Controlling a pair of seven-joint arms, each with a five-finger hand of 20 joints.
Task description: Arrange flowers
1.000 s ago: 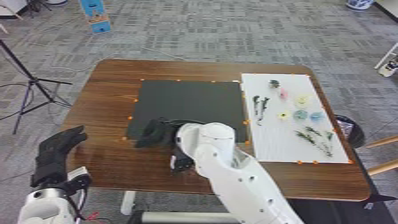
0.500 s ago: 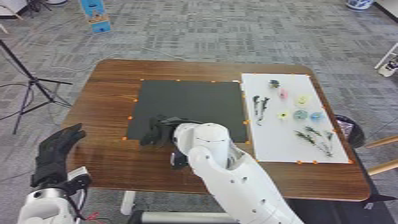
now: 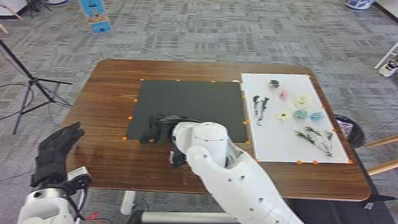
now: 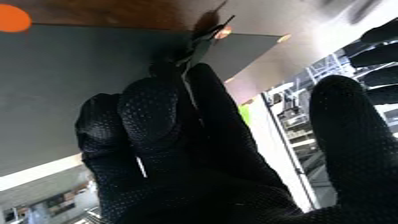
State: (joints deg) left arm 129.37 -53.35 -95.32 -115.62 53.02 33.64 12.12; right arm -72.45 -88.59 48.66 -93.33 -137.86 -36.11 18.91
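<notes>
In the head view my right hand [image 3: 162, 128] is over the near edge of the black sheet [image 3: 191, 102], left of its middle. Its fingers pinch a thin dark sprig [image 4: 201, 49] in the right wrist view, where the palm side of the right hand [image 4: 222, 170] shows and the stem runs down between the fingers. My left hand [image 3: 56, 154] stays open at the table's left edge. On the white sheet [image 3: 271, 150] lie two dark sprigs [image 3: 260, 107], a pink flower [image 3: 283, 93], yellow flowers [image 3: 302, 100], blue flowers [image 3: 300, 115] and green sprigs [image 3: 314, 138].
Orange markers line both sheets on the brown table [image 3: 107, 100]. A black tripod [image 3: 34, 79] stands on the floor at the left. Beyond the table's right edge are a dark bag [image 3: 355, 134] and wooden legs [image 3: 384, 168].
Compared with a second ago, my right hand has shifted slightly to the right and away over the black sheet's near edge. The left hand has barely moved.
</notes>
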